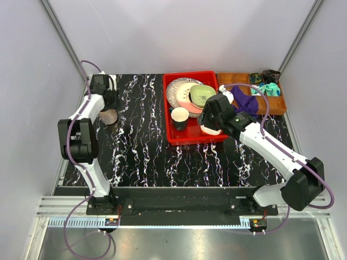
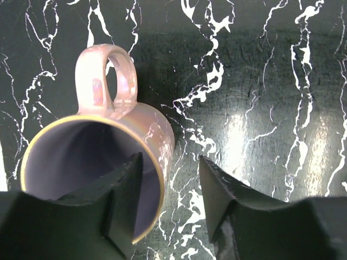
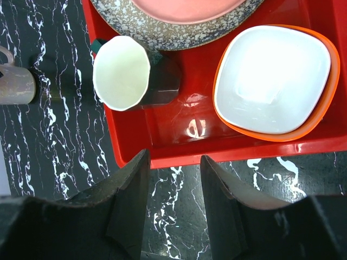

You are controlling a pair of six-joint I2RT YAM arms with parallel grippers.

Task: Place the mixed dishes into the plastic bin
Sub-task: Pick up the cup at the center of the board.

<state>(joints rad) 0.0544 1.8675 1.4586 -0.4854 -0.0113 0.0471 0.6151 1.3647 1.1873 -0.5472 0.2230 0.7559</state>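
Note:
The mauve cup (image 2: 108, 135) stands upright on the black marble table, at the far left (image 1: 108, 116). My left gripper (image 2: 171, 160) is open across the cup's wall. One finger (image 2: 122, 189) is inside the mouth and the other (image 2: 217, 189) is outside, a gap away. The red plastic bin (image 1: 168, 108) holds a speckled grey plate (image 3: 162, 32) with a pink plate (image 3: 184, 8) on it. It also holds a light green bowl (image 1: 201, 95), a dark green mug (image 3: 122, 73) and an orange-white bowl (image 3: 271, 76). My right gripper (image 3: 173, 157) hangs open and empty over the bin's near rim (image 3: 217, 154).
A brown compartmented tray (image 1: 238, 80) stands right of the bin, with a purple cloth (image 1: 246, 103) and a teal cloth (image 1: 265, 88) in it. White walls close in the table at the back and on both sides.

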